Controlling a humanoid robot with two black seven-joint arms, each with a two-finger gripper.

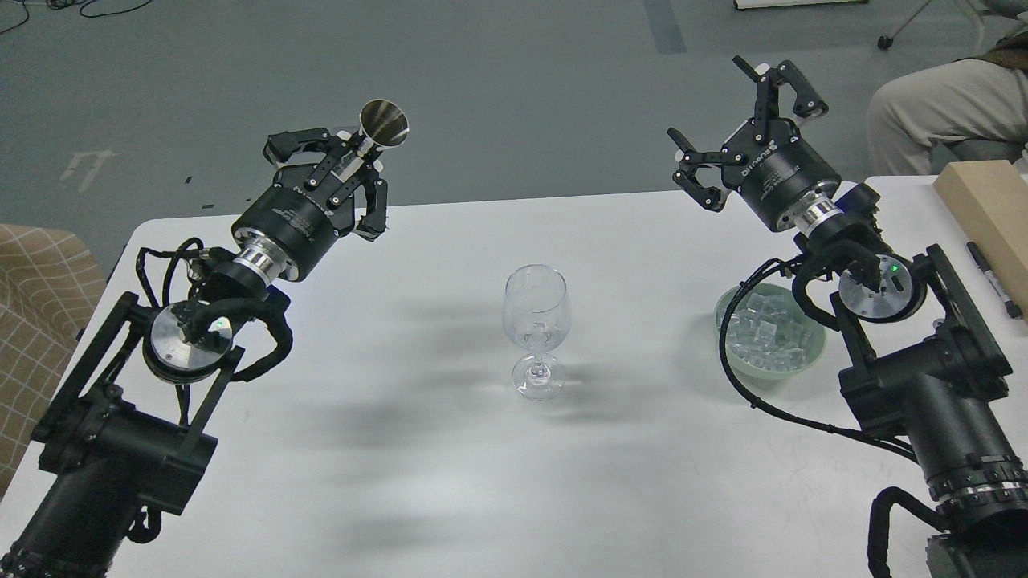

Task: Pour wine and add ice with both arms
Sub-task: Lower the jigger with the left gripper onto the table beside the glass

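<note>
Ice [769, 335], a heap of small clear cubes, fills the pale green bowl [813, 359] on the white bench [418, 482], partly hidden behind the right arm's black cable and silver joint. The right gripper [743, 120] hangs above and beyond the bowl with fingers spread, empty. The left gripper [341, 156] pinches a shiny steel cone-shaped jigger [383, 127], mouth tilted upward. A clear stemmed wine glass [536, 321] stands upright between both arms. A wooden block [984, 209] and a black marker [994, 279] lie at the right edge.
</note>
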